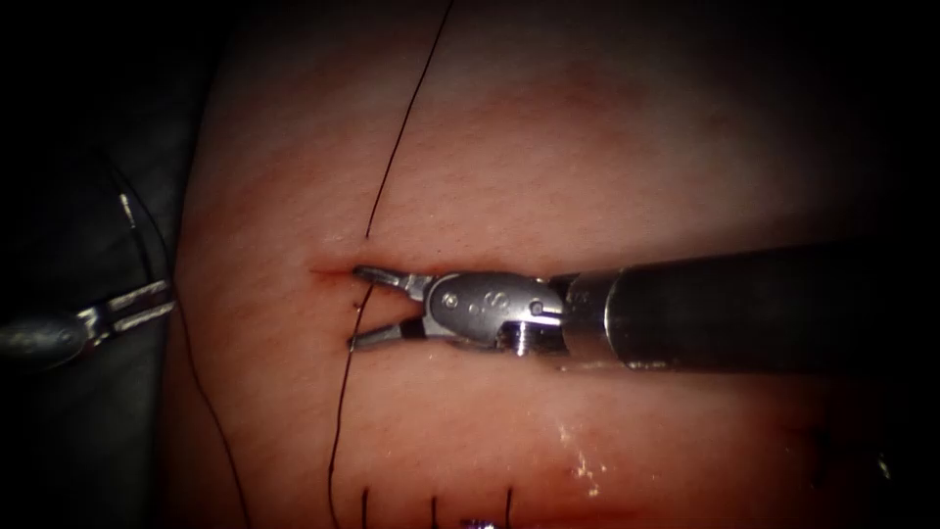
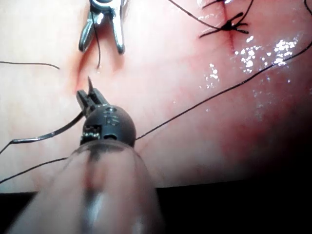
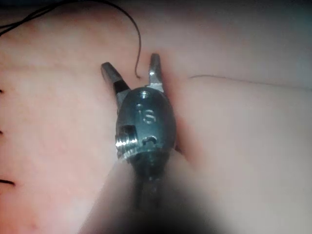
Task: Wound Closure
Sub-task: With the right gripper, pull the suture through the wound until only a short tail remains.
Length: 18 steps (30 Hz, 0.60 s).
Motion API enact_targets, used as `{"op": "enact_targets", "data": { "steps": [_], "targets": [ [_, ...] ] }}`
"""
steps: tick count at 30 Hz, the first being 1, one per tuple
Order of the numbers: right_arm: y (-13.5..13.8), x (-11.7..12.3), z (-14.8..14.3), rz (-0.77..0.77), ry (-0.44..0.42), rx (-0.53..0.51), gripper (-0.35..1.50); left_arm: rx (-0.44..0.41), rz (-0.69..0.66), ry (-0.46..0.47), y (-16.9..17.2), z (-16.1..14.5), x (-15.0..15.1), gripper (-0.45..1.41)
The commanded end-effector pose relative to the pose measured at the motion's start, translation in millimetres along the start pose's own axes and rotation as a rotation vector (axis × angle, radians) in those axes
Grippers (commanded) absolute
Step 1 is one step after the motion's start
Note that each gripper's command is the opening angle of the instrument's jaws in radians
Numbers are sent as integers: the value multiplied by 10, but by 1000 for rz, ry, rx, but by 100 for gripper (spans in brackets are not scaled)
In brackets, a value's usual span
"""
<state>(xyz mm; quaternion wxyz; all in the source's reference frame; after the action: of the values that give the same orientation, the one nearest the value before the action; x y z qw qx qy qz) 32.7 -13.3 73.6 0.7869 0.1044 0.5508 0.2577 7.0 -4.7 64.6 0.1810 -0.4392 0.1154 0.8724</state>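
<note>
Dark ground borders the tissue (image 1: 607,147), which takes up most of the endoscope view. Its cut (image 1: 328,270) runs crosswise, with a little red fluid at its left end.

We see the right arm's shaft (image 1: 764,304) lying along the cut. Its hand (image 1: 354,307) is spread wide at the cut's left end, one tip on the cut line, and it pinches nothing.

The left arm's hand (image 1: 168,297) sits at the tissue's left edge, well apart from the right one. It grips the needle.

Dark thread (image 1: 392,162) comes down from the tissue's far edge to the cut. It passes between the right hand's spread tips and runs on toward the near edge.

A thin curved grey piece, which we take for the needle (image 2: 44,136), is held in the left hand's jaws. Whether its point is in the tissue we cannot tell.

Short thread ends (image 1: 433,507) stand up along the near edge.
</note>
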Motion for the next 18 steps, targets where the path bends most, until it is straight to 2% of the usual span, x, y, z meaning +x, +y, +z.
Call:
{"op": "enact_targets", "data": {
  "steps": [1, 3, 6, 8, 9, 14, 18],
  "targets": [
    [2, -6, 8, -3, 1, 1, 90, -1, -1, 1, 5, 7, -2, -45],
    [4, -6, 7, -3, -2, 2, 81, -1, -1, 1, 5, 7, -2, -45],
    [2, -5, 7, -2, 4, 2, 56, -1, -1, 1, 5, 7, -2, -45],
    [0, -4, 7, -2, 5, 3, 11, -1, -1, 1, 5, 7, -2, -45],
    [-1, -4, 7, -2, 5, 3, -35, -1, 0, 1, 5, 7, -2, -45],
    [-3, 2, 5, 5, 37, -12, -35, 0, 0, 1, 5, 7, -2, -45],
    [-11, 8, 2, -57, 45, -9, -35, -1, 0, 1, 5, 7, -2, -45]
  ]
}}
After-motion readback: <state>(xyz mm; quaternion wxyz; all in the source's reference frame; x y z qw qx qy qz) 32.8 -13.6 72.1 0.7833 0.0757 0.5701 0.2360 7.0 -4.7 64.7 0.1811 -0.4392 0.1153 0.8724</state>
